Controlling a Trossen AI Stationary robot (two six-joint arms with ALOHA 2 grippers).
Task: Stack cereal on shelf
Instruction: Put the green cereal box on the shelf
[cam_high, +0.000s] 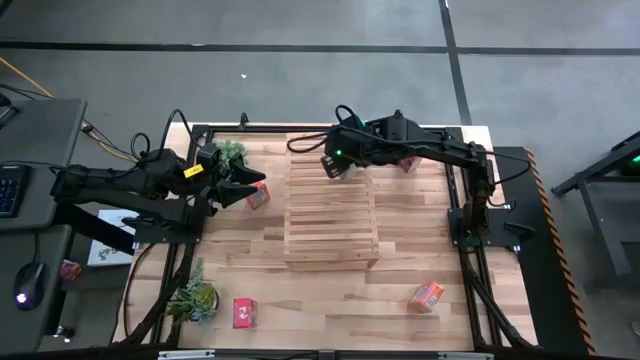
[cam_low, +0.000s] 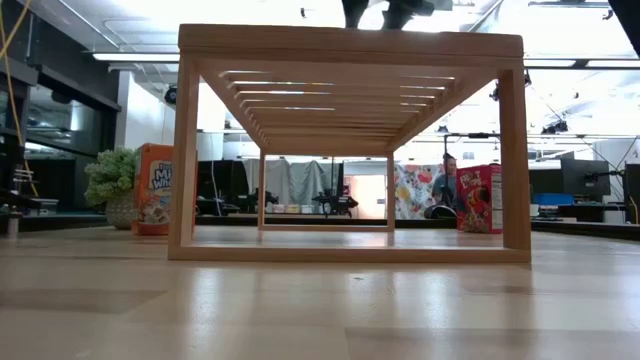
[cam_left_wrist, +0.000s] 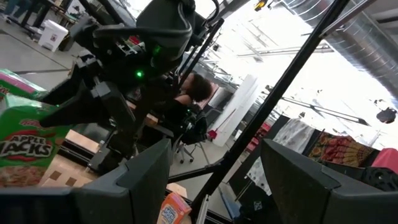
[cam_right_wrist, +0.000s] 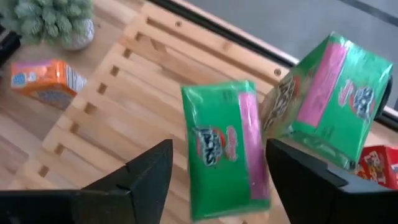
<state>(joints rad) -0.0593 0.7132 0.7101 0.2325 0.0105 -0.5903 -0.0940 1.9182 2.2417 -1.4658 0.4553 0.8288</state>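
Note:
The pale slatted shelf (cam_high: 330, 215) stands mid-table. My right gripper (cam_high: 332, 162) hovers open over its far edge. In the right wrist view, one green cereal box (cam_right_wrist: 227, 149) shows face up over the slats, below and between the open fingers (cam_right_wrist: 219, 144), touching neither. A second green box (cam_right_wrist: 329, 99) sits tilted beside it. My left gripper (cam_high: 238, 190) is open and empty, left of the shelf, beside an orange box (cam_high: 258, 196). Its wrist view shows a green box (cam_left_wrist: 25, 143) under the right arm.
A red box (cam_high: 243, 312) lies near the front left, an orange box (cam_high: 428, 295) at the front right, and a red box (cam_high: 408, 160) behind the right arm. Potted plants stand at the far left (cam_high: 228, 155) and front left (cam_high: 195, 298). A person (cam_low: 447, 185) sits beyond the table.

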